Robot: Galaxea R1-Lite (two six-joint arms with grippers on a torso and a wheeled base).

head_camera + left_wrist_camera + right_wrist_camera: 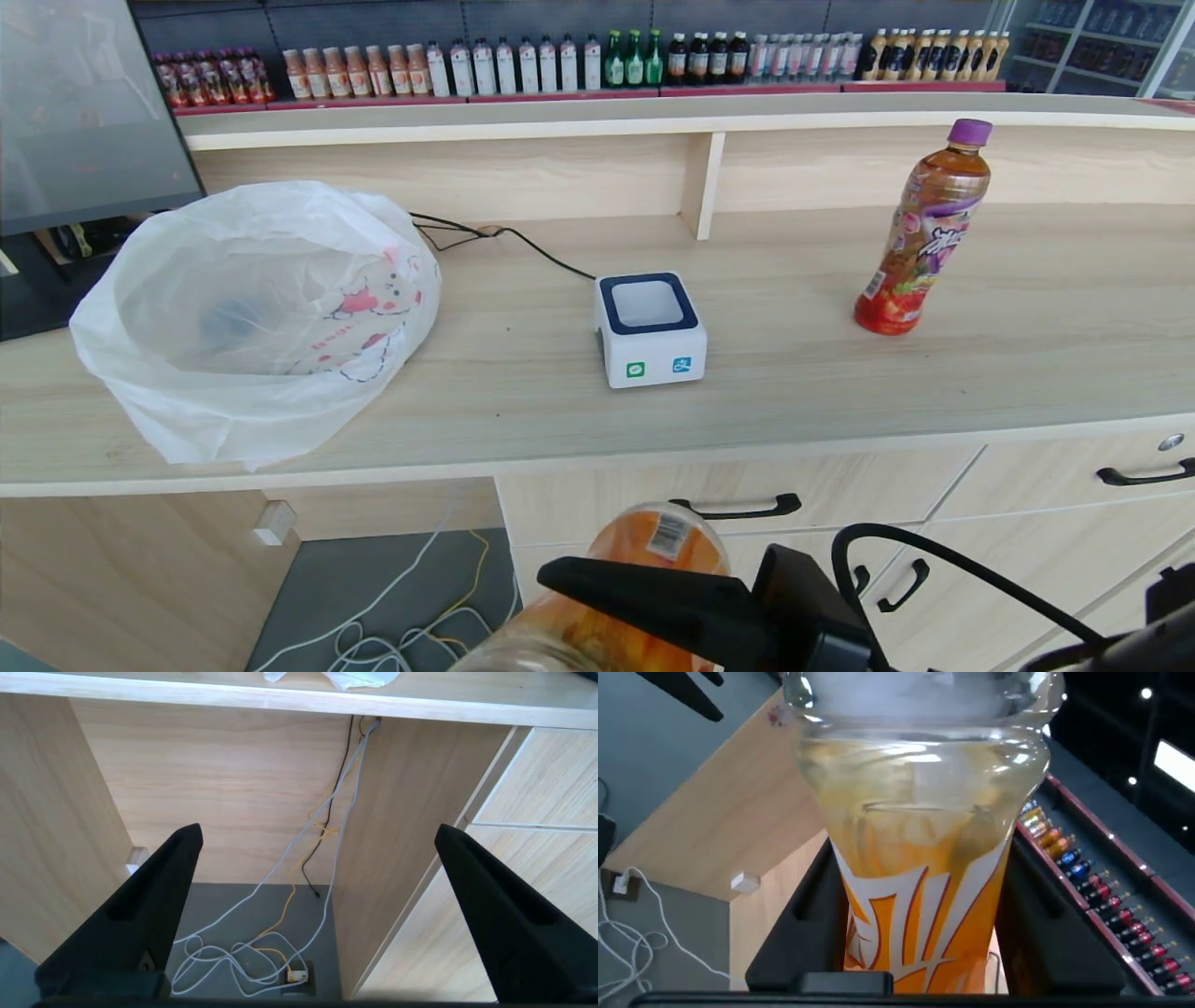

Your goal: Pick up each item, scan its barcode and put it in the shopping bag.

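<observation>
Nearest the camera, below the table's front edge, the right tool (924, 917) is clamped on a clear plastic bottle with an orange label (618, 553), one black finger on each side of its labelled middle. The bottle is tipped over. In the head view its long axis slants from lower left up toward the table, and a white barcode patch on its upper end faces the camera. I cannot tell which end carries the cap. The left tool (318, 833) sits low, facing the open space under the table. Its fingers are wide apart with nothing between them, and loose white and yellow cables (262, 952) lie on the floor beyond. Pale wooden drawers with black handles (738, 509) stand just behind the held bottle. On the light wooden table (523, 411), a white cube scanner with a dark blue rim around its top window (649, 327) sits in the middle. A translucent white plastic shopping bag (261, 308) stands open to its left. Well to the right, an upright reddish drink bottle with a purple cap (920, 233) stands apart from the scanner. At the back runs a shelf lined with rows of bottles (560, 65).
</observation>
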